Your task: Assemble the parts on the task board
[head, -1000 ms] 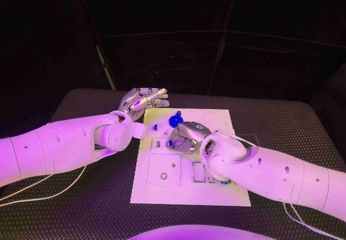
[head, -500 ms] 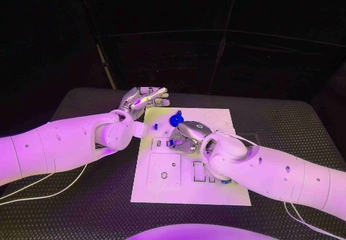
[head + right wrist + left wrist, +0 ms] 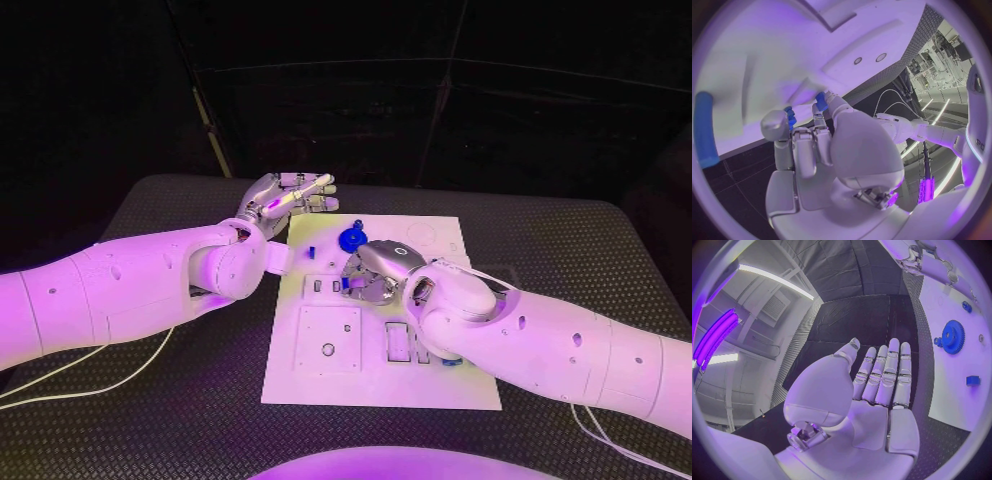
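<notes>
Right hand [image 3: 378,275]: fingers pinch a small blue part [image 3: 821,101], low over the task board [image 3: 378,375] middle.
Left hand [image 3: 286,197]: open, empty, off the board's far left corner.
Blue gear [image 3: 351,241]: on board, beside right hand.
Technique: probably align part squarely above its slot, press gently.
Writing: none legible.

Left robot hand [image 3: 287,199] at 11 o'clock, fingers straight and apart, holding nothing; right robot hand [image 3: 374,272] centre, fingertips pinching downward.
</notes>
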Robot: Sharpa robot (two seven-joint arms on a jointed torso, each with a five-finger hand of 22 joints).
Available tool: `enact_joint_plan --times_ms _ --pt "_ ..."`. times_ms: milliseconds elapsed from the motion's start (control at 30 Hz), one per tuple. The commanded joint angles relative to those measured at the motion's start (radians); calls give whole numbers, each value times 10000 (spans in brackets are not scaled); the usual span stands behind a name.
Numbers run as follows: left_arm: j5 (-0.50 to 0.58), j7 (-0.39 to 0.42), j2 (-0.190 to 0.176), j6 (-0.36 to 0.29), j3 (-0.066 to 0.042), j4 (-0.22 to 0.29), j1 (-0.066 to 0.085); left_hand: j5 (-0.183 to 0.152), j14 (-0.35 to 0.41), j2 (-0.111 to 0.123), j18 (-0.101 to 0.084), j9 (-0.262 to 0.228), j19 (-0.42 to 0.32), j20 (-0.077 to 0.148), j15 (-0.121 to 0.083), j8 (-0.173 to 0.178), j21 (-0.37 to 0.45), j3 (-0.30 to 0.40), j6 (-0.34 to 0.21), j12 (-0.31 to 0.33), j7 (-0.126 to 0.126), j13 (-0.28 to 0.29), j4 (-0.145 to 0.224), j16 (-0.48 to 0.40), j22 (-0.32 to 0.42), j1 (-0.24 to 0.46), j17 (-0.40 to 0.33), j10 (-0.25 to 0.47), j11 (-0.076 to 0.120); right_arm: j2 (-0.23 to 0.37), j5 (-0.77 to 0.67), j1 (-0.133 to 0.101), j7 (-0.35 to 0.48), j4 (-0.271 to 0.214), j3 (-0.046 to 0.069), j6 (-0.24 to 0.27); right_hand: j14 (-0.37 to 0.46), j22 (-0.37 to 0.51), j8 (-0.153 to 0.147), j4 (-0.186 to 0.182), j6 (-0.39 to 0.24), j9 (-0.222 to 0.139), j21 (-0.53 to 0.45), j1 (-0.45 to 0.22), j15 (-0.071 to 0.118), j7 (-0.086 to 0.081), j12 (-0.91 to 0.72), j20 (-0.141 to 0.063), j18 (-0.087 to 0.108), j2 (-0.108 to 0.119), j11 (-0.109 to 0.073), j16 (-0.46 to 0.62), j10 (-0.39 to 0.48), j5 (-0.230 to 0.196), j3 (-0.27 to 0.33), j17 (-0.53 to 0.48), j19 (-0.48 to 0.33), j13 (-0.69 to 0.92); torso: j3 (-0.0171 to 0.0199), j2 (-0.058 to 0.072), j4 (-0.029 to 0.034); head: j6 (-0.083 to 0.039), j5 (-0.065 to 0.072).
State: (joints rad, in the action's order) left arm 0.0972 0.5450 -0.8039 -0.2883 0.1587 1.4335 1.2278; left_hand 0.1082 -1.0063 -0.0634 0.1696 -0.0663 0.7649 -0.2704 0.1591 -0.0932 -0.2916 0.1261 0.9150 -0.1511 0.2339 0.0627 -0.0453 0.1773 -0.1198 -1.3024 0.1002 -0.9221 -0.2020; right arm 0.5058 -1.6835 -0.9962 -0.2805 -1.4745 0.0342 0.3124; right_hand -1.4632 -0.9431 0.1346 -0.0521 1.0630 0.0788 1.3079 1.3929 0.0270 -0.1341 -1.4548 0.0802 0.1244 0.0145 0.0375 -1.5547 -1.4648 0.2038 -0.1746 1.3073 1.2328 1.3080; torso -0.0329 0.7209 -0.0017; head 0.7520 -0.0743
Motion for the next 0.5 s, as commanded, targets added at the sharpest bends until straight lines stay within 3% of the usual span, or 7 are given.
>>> enact_joint_plan --times_ms 33,300,500 --pt "-49 44 5 76 -9 10 13 -11 -69 -20 143 8 75 -10 -21 37 9 17 79 63 145 5 58 -42 17 -75 -18 -82 29 1 -179 24 -188 30 -28 -134 -983 -10 31 -33 266 10 -22 1 70 185 3 -33 -73 -62 -46 -6 -390 41 -9 2215 -20 1497 -1 0 1 4 5" --pt "-49 43 -4 74 -9 18 14 -11 -69 -20 143 8 75 -10 -21 37 9 17 79 63 145 5 58 -42 17 -75 -18 -82 29 -27 -172 24 -227 68 -28 -251 -979 8 -1 -36 246 0 -33 -34 70 175 31 -33 -70 -9 -43 1 -375 47 4 2197 -26 1473 -8 -3 2 6 6" --pt "-49 37 -10 78 -9 25 14 -11 -69 -20 143 8 75 -10 -21 37 9 17 79 63 145 5 58 -42 17 -75 -18 -82 29 -48 -171 25 -314 101 -28 -273 -973 78 -297 -108 -194 -99 -80 -204 -23 2 214 20 -69 186 91 12 -259 20 68 2174 -58 1312 -2 -3 5 11 11"
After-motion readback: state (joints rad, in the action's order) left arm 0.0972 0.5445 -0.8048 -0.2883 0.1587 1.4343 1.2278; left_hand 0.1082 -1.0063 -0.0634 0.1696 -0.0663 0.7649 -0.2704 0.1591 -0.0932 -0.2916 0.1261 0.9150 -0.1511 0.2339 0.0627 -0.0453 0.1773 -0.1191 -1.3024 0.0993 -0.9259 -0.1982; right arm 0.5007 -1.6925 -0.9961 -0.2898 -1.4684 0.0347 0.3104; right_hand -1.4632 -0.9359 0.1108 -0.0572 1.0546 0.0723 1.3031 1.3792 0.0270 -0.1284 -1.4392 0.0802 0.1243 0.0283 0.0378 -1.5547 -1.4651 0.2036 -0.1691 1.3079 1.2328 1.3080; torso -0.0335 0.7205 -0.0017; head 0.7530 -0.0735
